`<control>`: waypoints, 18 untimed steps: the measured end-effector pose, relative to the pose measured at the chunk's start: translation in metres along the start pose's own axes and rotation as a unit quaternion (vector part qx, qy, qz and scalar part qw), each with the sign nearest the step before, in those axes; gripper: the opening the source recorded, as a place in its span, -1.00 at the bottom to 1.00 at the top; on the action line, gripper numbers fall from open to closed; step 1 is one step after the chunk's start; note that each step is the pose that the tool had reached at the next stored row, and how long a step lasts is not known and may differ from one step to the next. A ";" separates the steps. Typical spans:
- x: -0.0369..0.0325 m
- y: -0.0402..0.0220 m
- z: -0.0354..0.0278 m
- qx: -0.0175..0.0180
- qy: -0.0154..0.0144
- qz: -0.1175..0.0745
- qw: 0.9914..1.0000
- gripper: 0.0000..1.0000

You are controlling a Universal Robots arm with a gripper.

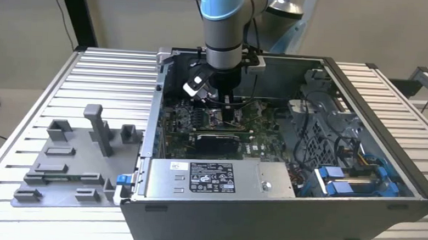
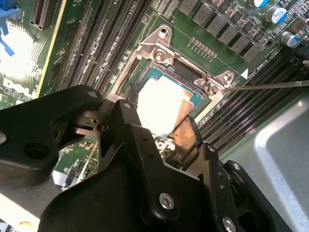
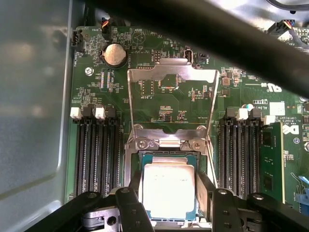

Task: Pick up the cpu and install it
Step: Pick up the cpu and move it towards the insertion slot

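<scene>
Arm: we saw the arm (image 1: 224, 38) reaching straight down into the open case (image 1: 387, 178), which lay on the table (image 1: 24, 99). Grey fixtures (image 1: 73, 156) stood outside the case, toward the exterior view's left.
Gripper: the gripper (image 3: 169, 180) hung over the socket (image 3: 169, 144) on the board (image 3: 96, 96), between two banks of slots (image 3: 96, 154).
Jaws: we read them as closed on the cpu (image 3: 169, 193), with one finger (image 3: 205, 192) against each of two opposite edges.
Cpu: it lay level between the fingers, inside the socket's frame. In the second wrist view its silver top (image 2: 157, 104) glared white. We could not tell whether it was seated or sat just above the contacts.
Plate: the plate (image 3: 169, 72) stood swung up off the socket, so the socket was uncovered.
Handling: we judged the cpu light, thin and stiff. Its smooth metal top looked slippery. We took its underside, and the socket's contacts, to be fragile, so a tilt or a scrape could do damage.
Hold: we judged the two opposite side edges the right place to hold it, kept level and pressed lightly, never on the underside. The fingers were placed in just this way.
</scene>
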State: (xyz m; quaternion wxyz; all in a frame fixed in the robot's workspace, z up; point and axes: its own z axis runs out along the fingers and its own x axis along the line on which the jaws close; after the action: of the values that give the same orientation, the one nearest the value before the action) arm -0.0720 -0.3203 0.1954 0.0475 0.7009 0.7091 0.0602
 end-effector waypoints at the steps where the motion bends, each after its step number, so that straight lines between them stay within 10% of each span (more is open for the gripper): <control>1: 0.0000 0.0000 0.0000 0.000 0.000 0.000 1.000 -1.00; 15: 0.0000 0.0000 0.0001 0.000 0.000 0.000 1.000 -1.00; 16: 0.0000 0.0000 0.0002 0.000 0.000 0.000 1.000 1.00; 18: 0.0000 0.0000 0.0001 0.000 0.000 0.000 1.000 1.00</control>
State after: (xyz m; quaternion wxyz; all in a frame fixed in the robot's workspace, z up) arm -0.0720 -0.3202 0.1952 0.0475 0.7007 0.7093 0.0604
